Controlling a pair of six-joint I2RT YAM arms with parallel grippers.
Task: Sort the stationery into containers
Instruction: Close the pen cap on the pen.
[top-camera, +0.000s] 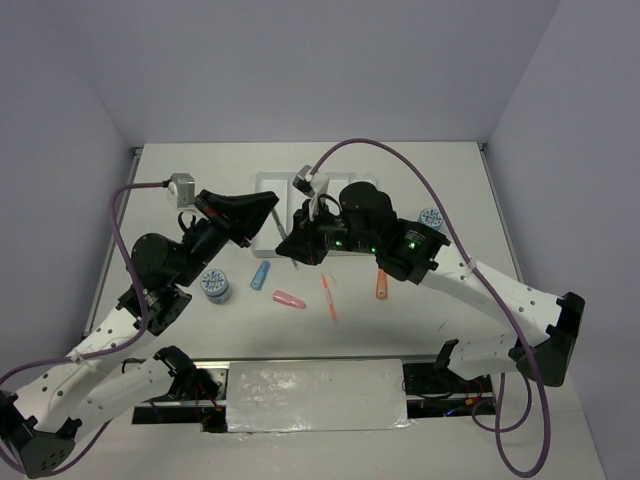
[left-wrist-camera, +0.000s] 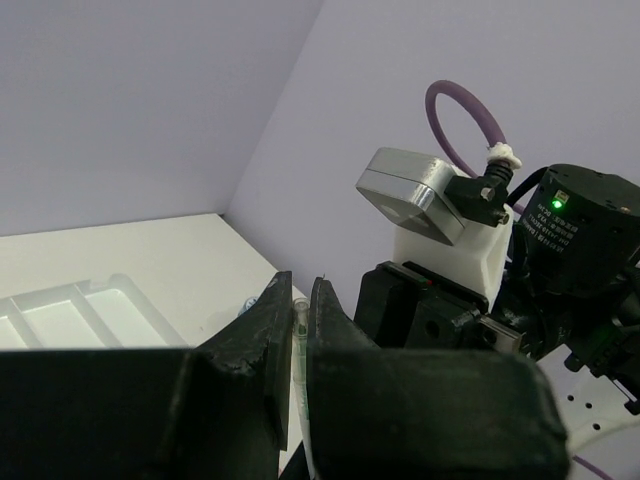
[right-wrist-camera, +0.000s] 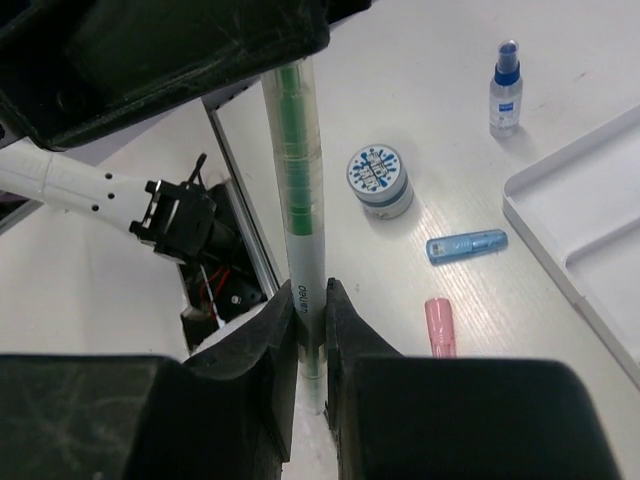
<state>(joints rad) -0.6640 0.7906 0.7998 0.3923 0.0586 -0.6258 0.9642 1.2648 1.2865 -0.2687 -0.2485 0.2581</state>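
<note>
A thin green pen (right-wrist-camera: 299, 190) with a clear barrel hangs above the table, gripped at both ends. My right gripper (right-wrist-camera: 308, 295) is shut on its near end. My left gripper (left-wrist-camera: 298, 290) is shut on its far end (left-wrist-camera: 297, 345). In the top view the left gripper (top-camera: 272, 203) and right gripper (top-camera: 287, 247) meet in front of the white tray (top-camera: 268, 185). On the table lie a blue stick (top-camera: 261, 275), a pink stick (top-camera: 289, 299), an orange pen (top-camera: 329, 296), an orange stick (top-camera: 381, 287) and two patterned discs (top-camera: 214, 285) (top-camera: 431, 216). The blue-capped bottle (right-wrist-camera: 505, 88) shows in the right wrist view.
The tray's long compartments (left-wrist-camera: 70, 310) lie behind the grippers, its corner (right-wrist-camera: 580, 220) near the blue stick (right-wrist-camera: 466, 245). A grey plate (top-camera: 315, 395) lies between the arm bases at the near edge. Walls close the table's back and sides.
</note>
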